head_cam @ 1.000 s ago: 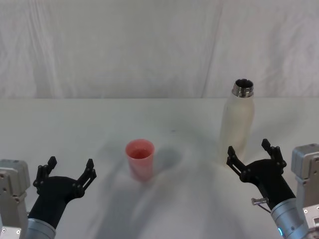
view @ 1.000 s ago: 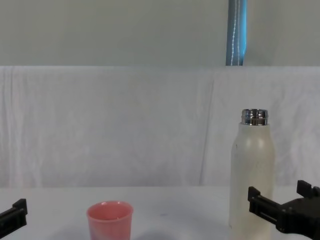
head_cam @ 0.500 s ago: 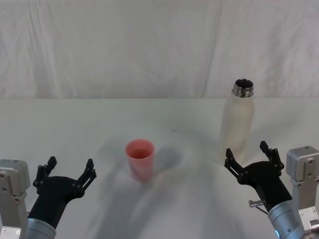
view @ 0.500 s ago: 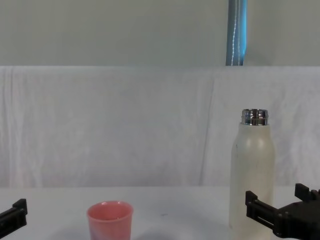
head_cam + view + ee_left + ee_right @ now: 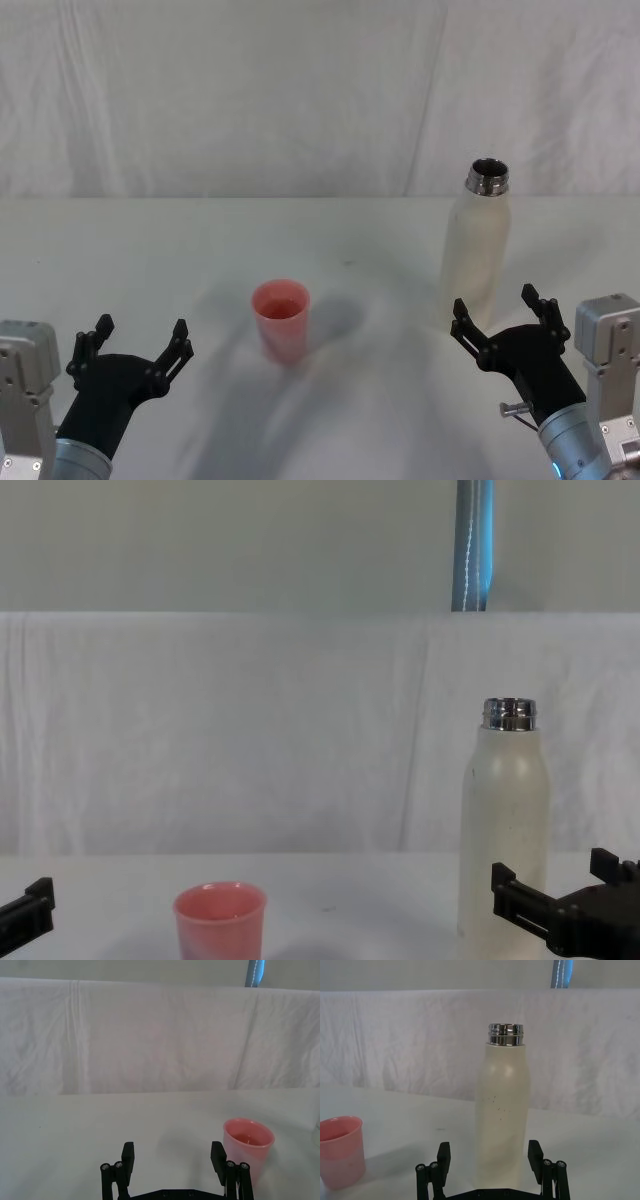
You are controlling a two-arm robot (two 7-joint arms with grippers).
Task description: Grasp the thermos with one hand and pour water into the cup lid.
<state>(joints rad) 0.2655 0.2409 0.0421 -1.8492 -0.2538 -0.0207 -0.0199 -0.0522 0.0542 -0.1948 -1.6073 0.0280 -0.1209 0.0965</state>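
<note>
The thermos [image 5: 477, 243] [image 5: 503, 1115] [image 5: 505, 825] stands upright and uncapped at the right of the white table, its steel neck shining. Just in front of its base my right gripper [image 5: 499, 315] [image 5: 490, 1156] [image 5: 560, 892] is open, its fingers spread wider than the bottle and not touching it. The pink cup lid [image 5: 281, 319] [image 5: 247, 1149] [image 5: 340, 1150] [image 5: 220, 918] stands upright in the middle of the table, left of the thermos. My left gripper [image 5: 137, 339] [image 5: 171, 1159] rests open near the front left, apart from the cup lid.
A white cloth [image 5: 250, 90] hangs as a backdrop behind the table [image 5: 150, 250]. A blue-grey pole [image 5: 474, 545] rises behind the cloth at the right.
My right gripper has shifted slightly down, staying in front of the thermos. The left gripper, thermos and cup lid have not moved.
</note>
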